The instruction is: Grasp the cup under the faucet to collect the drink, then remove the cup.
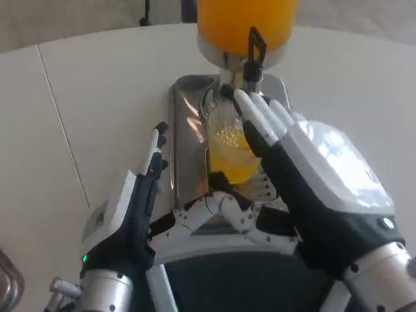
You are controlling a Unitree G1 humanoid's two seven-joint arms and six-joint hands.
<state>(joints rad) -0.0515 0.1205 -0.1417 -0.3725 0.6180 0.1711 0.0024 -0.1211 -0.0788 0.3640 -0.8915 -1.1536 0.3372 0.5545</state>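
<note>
Right under the faucet (pixel 252 60) of the drink dispenser (pixel 246 26) stands the cup (pixel 229 146), a clear one, partly filled with orange drink, on the shiny metal drip tray (pixel 185 140). The dispenser's tank above it is full of the same orange liquid, and the black tap handle sits just above the cup's rim.

The right hand (pixel 305 175) reaches over the cup from the picture's right side: its white fingers (pixel 260 117) reach across the near side of the cup near the rim, while the thumb (pixel 224 208) crosses low in front of the cup's base. The hand is open, and the cup sits on the tray, not held in its grip.

The left hand (pixel 140 201) is just left of the tray, its thumb reaching toward the cup's base, with its fingers stretched straight forward and close together, holding nothing. It hovers over the white table (pixel 78 97) beside the tray's left edge.
</note>
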